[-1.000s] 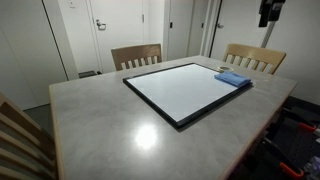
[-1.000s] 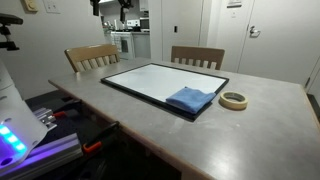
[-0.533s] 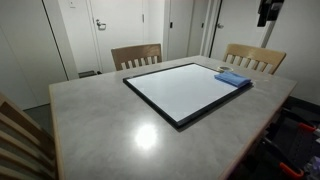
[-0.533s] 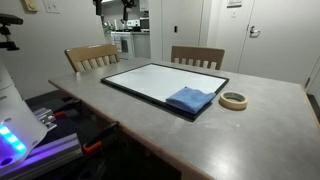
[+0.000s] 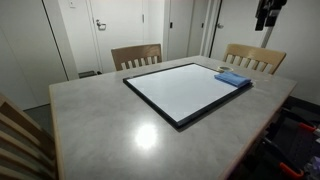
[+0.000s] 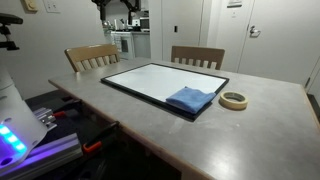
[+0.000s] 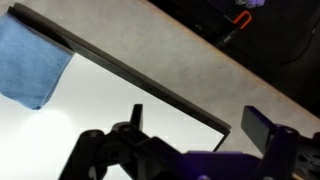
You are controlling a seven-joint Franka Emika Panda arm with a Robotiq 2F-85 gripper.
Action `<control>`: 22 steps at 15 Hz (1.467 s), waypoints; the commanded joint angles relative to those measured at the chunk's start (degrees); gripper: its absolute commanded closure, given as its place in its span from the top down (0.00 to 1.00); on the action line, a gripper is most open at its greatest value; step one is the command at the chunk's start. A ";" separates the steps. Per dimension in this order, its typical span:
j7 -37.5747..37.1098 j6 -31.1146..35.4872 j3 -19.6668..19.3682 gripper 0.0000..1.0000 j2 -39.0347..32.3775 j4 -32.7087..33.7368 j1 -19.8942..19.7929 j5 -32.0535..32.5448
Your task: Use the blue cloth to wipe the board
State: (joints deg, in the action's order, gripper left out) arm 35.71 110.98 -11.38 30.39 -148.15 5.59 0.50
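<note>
The board point(image 5: 185, 92) lies flat on the grey table, glossy white with a thin black frame, and shows in both exterior views point(image 6: 155, 80). The blue cloth point(image 5: 233, 78) rests rumpled on one corner of the board point(image 6: 190, 99). My gripper point(image 5: 267, 12) hangs high above the table, well clear of the cloth, and is only partly in an exterior view point(image 6: 118, 8). In the wrist view the gripper point(image 7: 198, 122) is open over the board's corner point(image 7: 105, 105) with nothing between its fingers. The cloth point(image 7: 30, 65) lies off to the upper left there.
A roll of masking tape point(image 6: 234, 100) lies on the table point(image 6: 130, 125) beside the cloth. Two wooden chairs point(image 5: 136, 55) point(image 5: 253, 57) stand at the far side. Dark equipment and cables point(image 7: 240, 20) sit beyond the table's edge.
The arm high above the table has shifted slightly. The cloth and the board have not moved.
</note>
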 commanded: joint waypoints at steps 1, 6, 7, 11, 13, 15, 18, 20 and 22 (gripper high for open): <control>6.54 4.85 -1.85 1.00 -4.54 0.77 -2.14 2.57; 14.48 11.65 -4.64 1.00 -10.93 2.75 -4.41 3.01; 15.84 13.31 -5.03 1.00 -12.54 3.21 -5.05 3.11; 20.37 19.74 -6.20 1.00 -18.38 5.19 -7.43 2.31; 22.44 22.48 -6.80 1.00 -21.58 6.44 -8.70 1.41; 24.93 24.64 -7.66 1.00 -25.02 8.08 -10.12 -0.25; 31.09 24.91 -8.46 1.00 -30.25 11.81 -12.36 -5.94; 28.45 24.69 -6.43 1.00 -27.09 9.17 -13.62 -4.12; 29.40 24.69 -6.43 1.00 -28.96 10.57 -14.30 -4.86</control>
State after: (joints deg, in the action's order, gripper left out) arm 65.15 135.76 -20.28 1.38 -137.57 -6.27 -4.34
